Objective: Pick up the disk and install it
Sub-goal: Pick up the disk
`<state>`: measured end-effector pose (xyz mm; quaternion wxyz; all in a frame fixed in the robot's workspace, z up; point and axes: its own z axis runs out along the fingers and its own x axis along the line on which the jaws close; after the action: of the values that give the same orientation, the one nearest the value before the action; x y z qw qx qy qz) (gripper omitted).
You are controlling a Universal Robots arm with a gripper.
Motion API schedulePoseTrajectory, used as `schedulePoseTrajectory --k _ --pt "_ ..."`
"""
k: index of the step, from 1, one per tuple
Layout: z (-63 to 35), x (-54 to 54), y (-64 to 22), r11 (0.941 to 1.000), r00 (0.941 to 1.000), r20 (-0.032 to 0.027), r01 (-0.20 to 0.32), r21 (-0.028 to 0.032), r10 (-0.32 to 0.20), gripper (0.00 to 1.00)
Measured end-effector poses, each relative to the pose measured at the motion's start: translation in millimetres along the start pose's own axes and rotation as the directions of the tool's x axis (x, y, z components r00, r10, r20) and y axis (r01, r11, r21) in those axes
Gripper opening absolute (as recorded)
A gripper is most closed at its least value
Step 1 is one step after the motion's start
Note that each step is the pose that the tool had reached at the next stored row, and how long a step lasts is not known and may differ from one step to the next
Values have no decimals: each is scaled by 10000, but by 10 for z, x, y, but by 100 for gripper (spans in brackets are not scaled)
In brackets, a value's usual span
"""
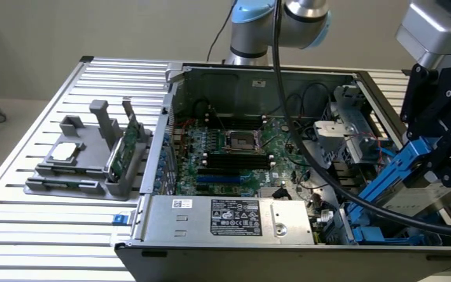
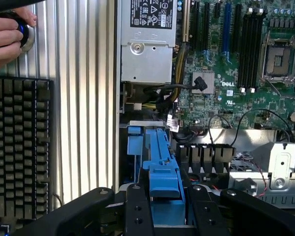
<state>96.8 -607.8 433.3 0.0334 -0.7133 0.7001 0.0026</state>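
1. Black claw [image 2: 167,199] grips the disk [image 2: 163,167] by its blue carrier frame, a finger [image 2: 137,211] on each side.
2. Disk [image 1: 404,176] hangs tilted over the open computer case [image 1: 209,258], at the exterior view's right, near end.
3. Grey holder [image 1: 92,164] stands well apart on the slatted table [image 1: 22,235], at the exterior view's left.

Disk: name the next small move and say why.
Probably ease the disk down toward the blue-railed bay. The end effector grips it by its blue frame, and it hangs tilted above that bay, not yet seated.
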Motion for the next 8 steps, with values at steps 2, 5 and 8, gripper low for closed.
schedulePoseTrajectory --k 2,5,8 --pt "10 0 0 10000 10000 -4 -8 -8 8 33" --pt "23 -2 1 10000 10000 -4 -30 -26 30 33" --pt "32 -7 1 10000 10000 -9 -75 -49 75 33"
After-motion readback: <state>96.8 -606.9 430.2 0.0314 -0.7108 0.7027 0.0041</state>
